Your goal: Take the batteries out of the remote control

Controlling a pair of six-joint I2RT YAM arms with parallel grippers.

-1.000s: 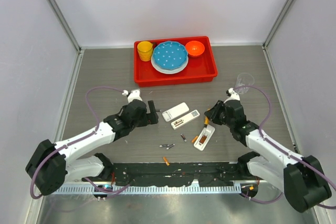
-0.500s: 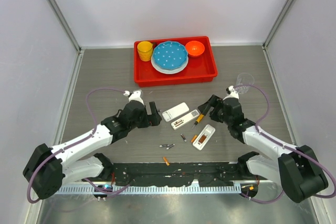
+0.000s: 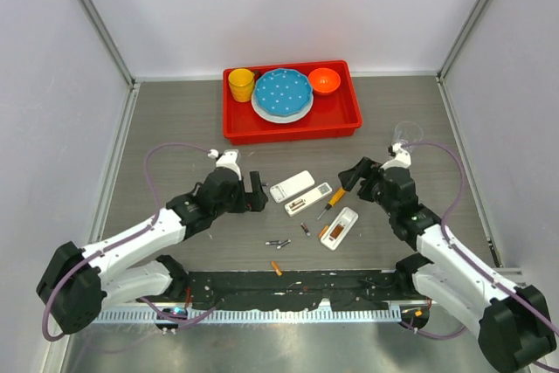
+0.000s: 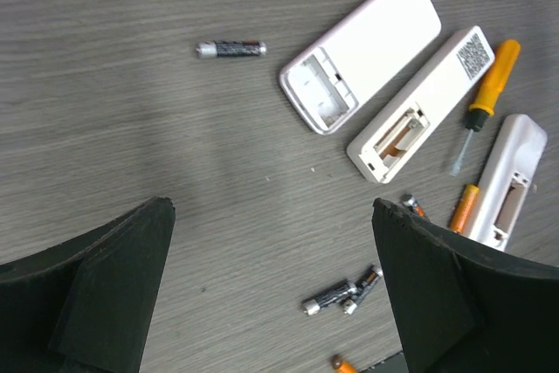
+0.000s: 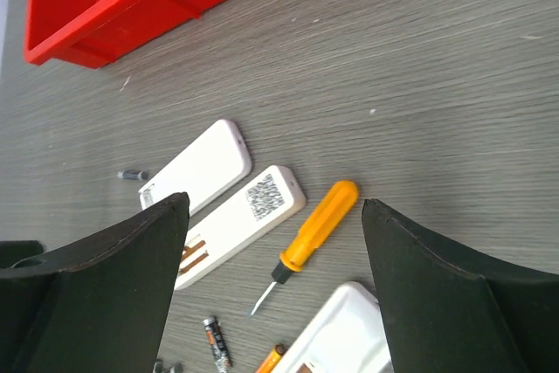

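Small dark and orange cylindrical batteries (image 3: 278,243) lie loose on the grey bench (image 3: 175,128) nearest the arms, beside opened white plastic remotes (image 3: 293,186). Beyond them, the left gripper (image 3: 257,189) and right gripper (image 3: 355,172) have their jaws spread and empty, the right near an orange-handled screwdriver (image 3: 333,200). Unloading looks nearly done; next, check the compartments. There is open bench on either side, with the red plastic tray (image 3: 354,120) farthest.

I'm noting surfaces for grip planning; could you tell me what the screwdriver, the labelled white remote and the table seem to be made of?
Screwdriver: glossy orange handle, likely plastic; thin silvery shaft, apparently metal.
Labelled white remote: smooth, evenly moulded shell with a soft sheen, probably plastic.
Table: grey with fine streaked grain, perhaps wood-look laminate; the look leaves that open.
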